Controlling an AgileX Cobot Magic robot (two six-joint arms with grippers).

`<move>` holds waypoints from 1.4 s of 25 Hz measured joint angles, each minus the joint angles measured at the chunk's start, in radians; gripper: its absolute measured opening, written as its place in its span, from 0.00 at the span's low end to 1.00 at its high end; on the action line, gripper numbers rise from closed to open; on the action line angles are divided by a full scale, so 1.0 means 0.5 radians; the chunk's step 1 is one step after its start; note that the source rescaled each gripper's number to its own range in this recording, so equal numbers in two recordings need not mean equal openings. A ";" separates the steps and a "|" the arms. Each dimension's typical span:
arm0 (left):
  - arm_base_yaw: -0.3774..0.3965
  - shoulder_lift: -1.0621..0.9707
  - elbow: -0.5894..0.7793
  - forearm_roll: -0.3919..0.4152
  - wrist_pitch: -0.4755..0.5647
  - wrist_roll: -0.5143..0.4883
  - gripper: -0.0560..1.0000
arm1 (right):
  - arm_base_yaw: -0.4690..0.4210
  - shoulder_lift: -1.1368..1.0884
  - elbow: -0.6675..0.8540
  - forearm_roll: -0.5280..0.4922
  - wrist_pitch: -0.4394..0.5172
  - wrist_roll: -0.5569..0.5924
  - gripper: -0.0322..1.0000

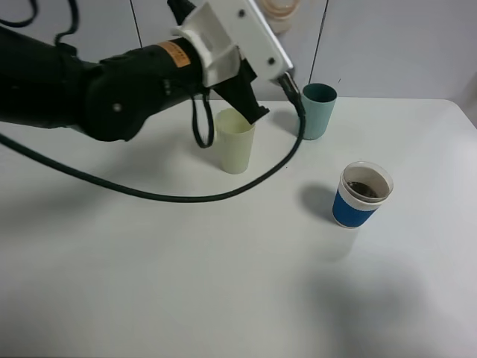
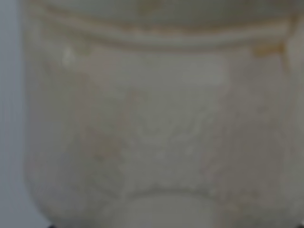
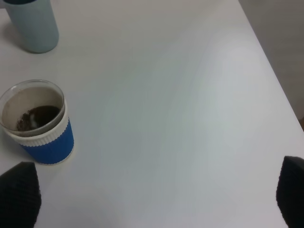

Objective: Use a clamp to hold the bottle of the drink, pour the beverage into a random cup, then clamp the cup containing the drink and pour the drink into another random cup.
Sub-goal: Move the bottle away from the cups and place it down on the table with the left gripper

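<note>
Right fingers (image 3: 19,194) are spread as wide as they go, with nothing between them. The blue-banded cup (image 3: 38,124) stands on the table (image 3: 180,118) just ahead of one fingertip, off to that side and not centred in the gap. There is dark drink (image 3: 40,115) low inside it. Main risk, my read: going straight forward from this line-up, that finger meets the cup wall instead of straddling it, shoves or tips the cup, and the drink spills. A sideways shift is needed first. The cup also looks thin, so a hard squeeze could buckle it and slop the drink; the ribbed blue band looks the safest place to grip. The teal cup (image 1: 318,110), the likely target, stands well beyond the right fingers and near the left fingers (image 1: 250,101). A black cable (image 1: 194,199) hangs just beside it. Carrying the full cup there could brush the cable or the arm, and a left-arm move could drag the cable into the teal cup. Left fingers are closed. Their wrist view is filled with blurred pale plastic with brown streaks, which looks like the bottle (image 2: 156,123) clamped in them. From above it is mostly hidden under the white camera mount (image 1: 238,37). Can't tell if any liquid is in it. The yellow-green cup (image 1: 235,142) sits right under the left fingertips and could get tipped if that arm drops. Nothing lies between the right fingers and the blue-banded cup.
</note>
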 joint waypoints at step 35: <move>1.313 -0.391 1.270 1.050 -0.489 -1.903 0.06 | 0.000 0.000 0.000 0.000 0.000 0.000 1.00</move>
